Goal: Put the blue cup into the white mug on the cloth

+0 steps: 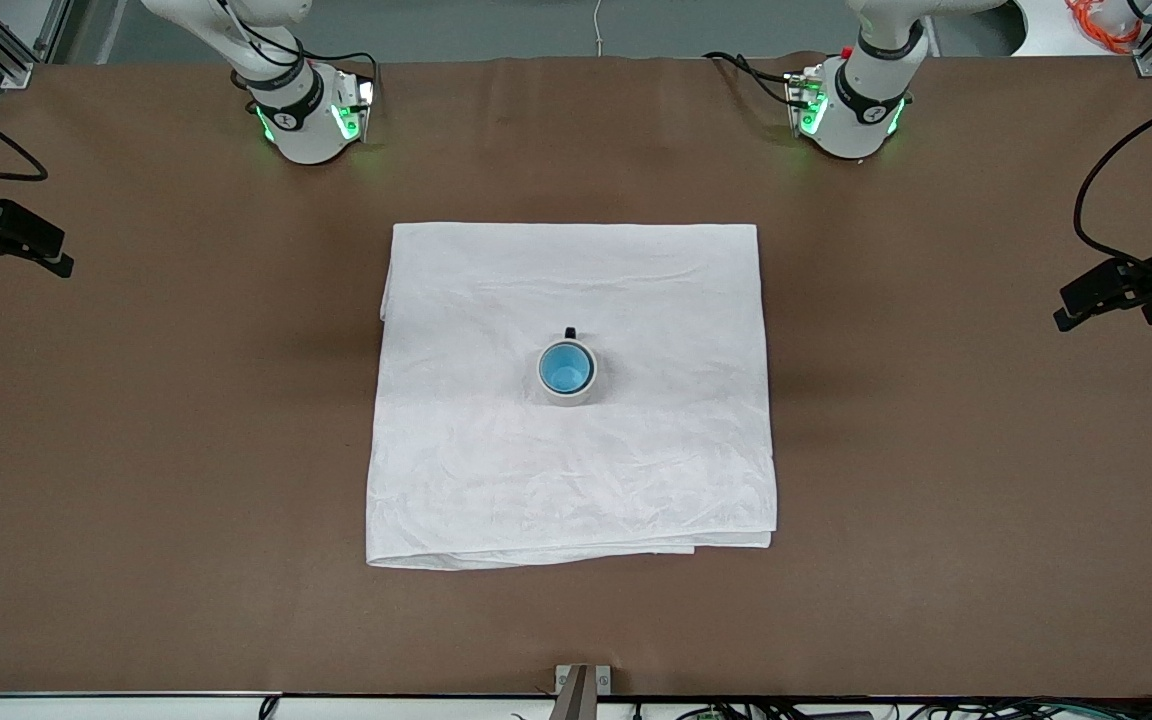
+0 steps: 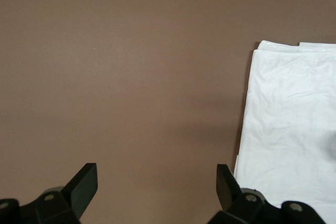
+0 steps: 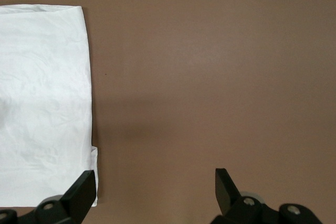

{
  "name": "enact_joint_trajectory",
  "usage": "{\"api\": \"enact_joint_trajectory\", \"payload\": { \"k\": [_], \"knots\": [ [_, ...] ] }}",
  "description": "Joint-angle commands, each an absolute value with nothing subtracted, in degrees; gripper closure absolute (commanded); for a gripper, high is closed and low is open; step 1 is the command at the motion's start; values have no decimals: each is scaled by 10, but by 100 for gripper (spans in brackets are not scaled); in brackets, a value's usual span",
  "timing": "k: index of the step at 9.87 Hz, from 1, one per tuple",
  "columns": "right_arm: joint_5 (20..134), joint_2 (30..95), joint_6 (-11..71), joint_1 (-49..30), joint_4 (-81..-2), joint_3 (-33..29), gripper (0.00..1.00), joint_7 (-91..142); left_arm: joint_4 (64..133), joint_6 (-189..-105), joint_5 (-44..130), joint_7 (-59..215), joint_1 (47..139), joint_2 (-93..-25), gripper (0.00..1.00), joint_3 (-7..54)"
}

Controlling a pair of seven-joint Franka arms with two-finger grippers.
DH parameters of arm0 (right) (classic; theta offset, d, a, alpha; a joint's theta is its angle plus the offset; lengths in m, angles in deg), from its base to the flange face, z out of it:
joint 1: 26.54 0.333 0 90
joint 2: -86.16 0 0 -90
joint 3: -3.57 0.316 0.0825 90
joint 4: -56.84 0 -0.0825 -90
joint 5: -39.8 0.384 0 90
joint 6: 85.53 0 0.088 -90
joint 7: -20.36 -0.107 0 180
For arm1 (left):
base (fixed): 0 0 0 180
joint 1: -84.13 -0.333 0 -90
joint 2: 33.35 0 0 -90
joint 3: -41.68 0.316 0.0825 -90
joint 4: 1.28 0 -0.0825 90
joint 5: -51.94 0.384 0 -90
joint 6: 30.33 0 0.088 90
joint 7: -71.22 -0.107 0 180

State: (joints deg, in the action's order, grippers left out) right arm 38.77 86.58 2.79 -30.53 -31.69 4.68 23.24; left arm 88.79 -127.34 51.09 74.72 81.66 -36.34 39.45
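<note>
The blue cup (image 1: 566, 368) sits inside the white mug (image 1: 568, 391), which stands upright near the middle of the cloth (image 1: 496, 470); the mug's black handle (image 1: 570, 332) points toward the robots' bases. The cloth's edge also shows in the left wrist view (image 2: 289, 129) and the right wrist view (image 3: 42, 103). My left gripper (image 2: 156, 182) is open and empty over bare table beside the cloth. My right gripper (image 3: 155, 187) is open and empty over bare table at the cloth's edge. Both grippers show in the front view; both arms wait, raised.
The brown table (image 1: 136, 400) surrounds the cloth. The two arm bases (image 1: 301, 115) (image 1: 851, 110) stand along the top. My black grippers hang at the table's two ends.
</note>
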Motion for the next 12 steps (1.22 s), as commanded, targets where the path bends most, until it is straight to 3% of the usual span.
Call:
{"api": "enact_joint_trajectory", "payload": {
  "k": [1,12],
  "knots": [
    [387,866,22,-309,-315,54,0,229,914,-1275,511,746,818,-341,0,396],
    [383,860,24,-306,-294,55,0,231,871,-1246,511,732,817,-359,0,398]
  ]
}}
